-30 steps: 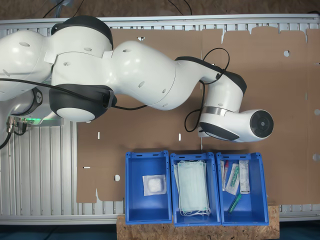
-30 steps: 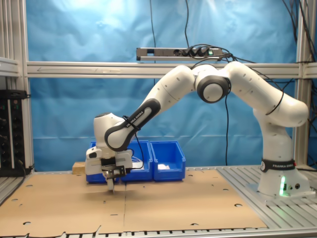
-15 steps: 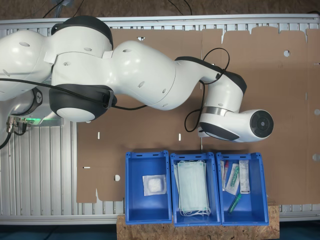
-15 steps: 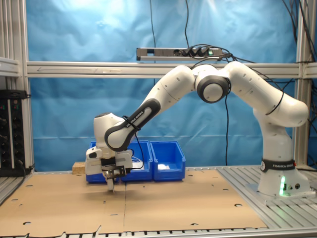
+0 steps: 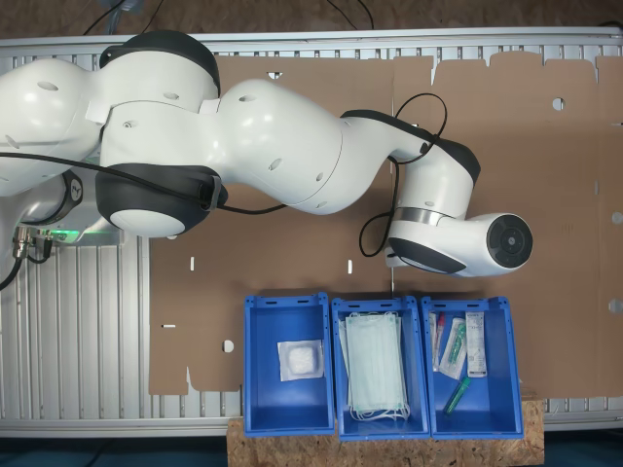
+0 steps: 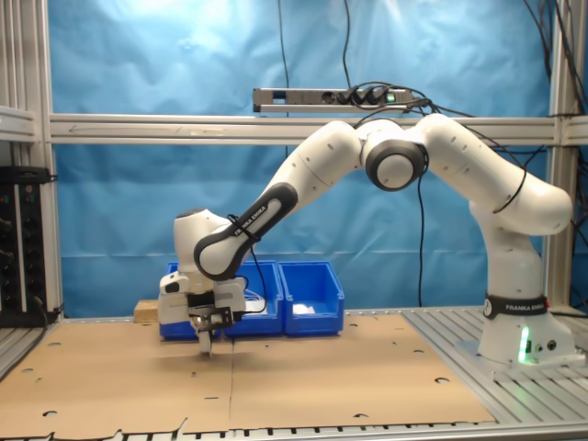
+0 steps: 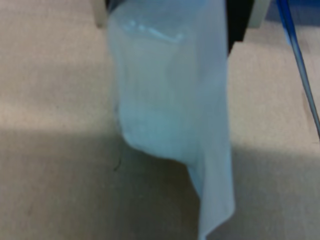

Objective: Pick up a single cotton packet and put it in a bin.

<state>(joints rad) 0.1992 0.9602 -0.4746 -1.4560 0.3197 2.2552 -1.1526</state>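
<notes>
My gripper [image 6: 206,340] hangs just above the cardboard sheet, in front of the row of blue bins, shut on a cotton packet [image 6: 205,350]. In the wrist view the packet [image 7: 170,100] is a pale, blurred flat sheet dangling from between the fingers [image 7: 100,14] over the cardboard. In the first exterior view the arm's hand [image 5: 458,243] hides the gripper and packet. The bin [image 5: 287,365] at the first exterior view's left end of the row holds a plain white square pad [image 5: 299,360]. The same bin [image 6: 312,299] stands at the second exterior view's right end.
The middle bin [image 5: 380,365] holds pale green face masks. The end bin [image 5: 470,365] holds syringes and tubes. A brown cardboard sheet [image 5: 545,175] covers the table. The arm's base [image 6: 519,331] stands at the second exterior view's right. A wooden board [image 5: 384,449] lies under the bins.
</notes>
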